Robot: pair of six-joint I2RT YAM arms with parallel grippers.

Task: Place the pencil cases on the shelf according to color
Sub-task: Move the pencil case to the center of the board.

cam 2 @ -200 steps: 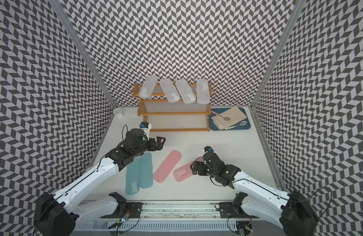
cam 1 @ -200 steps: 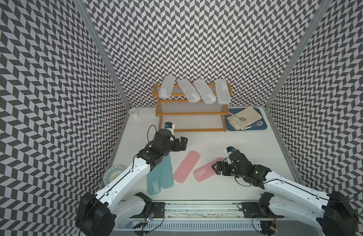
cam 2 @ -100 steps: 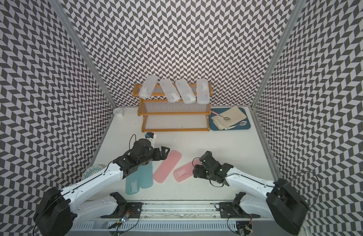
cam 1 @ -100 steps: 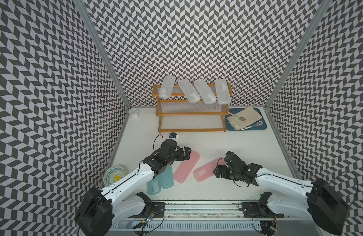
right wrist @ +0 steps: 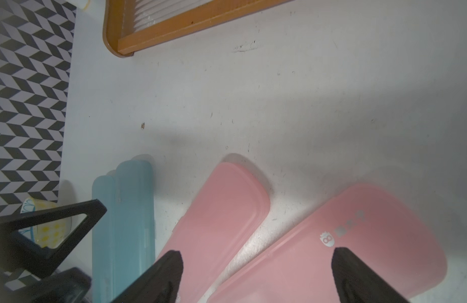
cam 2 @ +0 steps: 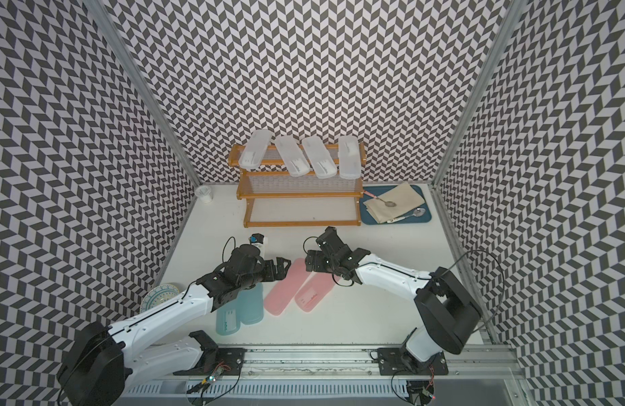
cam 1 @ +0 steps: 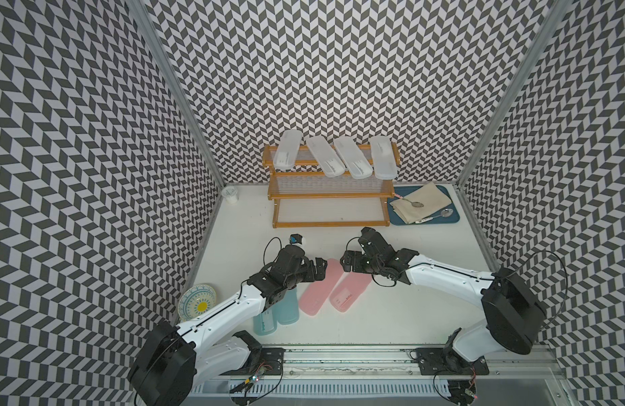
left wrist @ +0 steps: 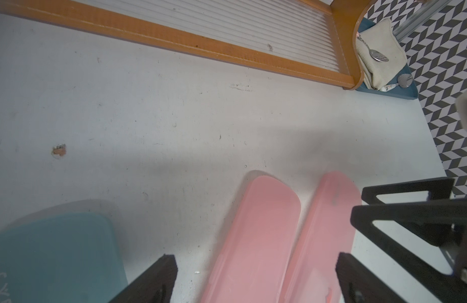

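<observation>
Two pink pencil cases [cam 1: 318,293] [cam 1: 349,295] lie side by side on the table, with two teal ones [cam 1: 286,311] to their left. Several frosted white cases [cam 1: 353,161] rest on the top tier of the shelf [cam 1: 330,223]; its lower tiers are bare. My left gripper [cam 1: 320,272] [left wrist: 256,262] is open over the far end of the left pink case [left wrist: 253,230]. My right gripper [cam 1: 345,269] [right wrist: 257,254] is open over both pink cases, straddling the gap beside the labelled one [right wrist: 358,249]. Neither holds anything.
A blue tray [cam 1: 451,219] with a beige cloth and spoons sits right of the shelf. A small white cup [cam 1: 230,195] stands at the back left, a patterned plate [cam 1: 197,305] by the left wall. The two grippers almost meet fingertip to fingertip.
My left gripper came down and nearer, onto the left pink case's far end. My right gripper swung left and away from the right pink case's side to the cases' far ends.
</observation>
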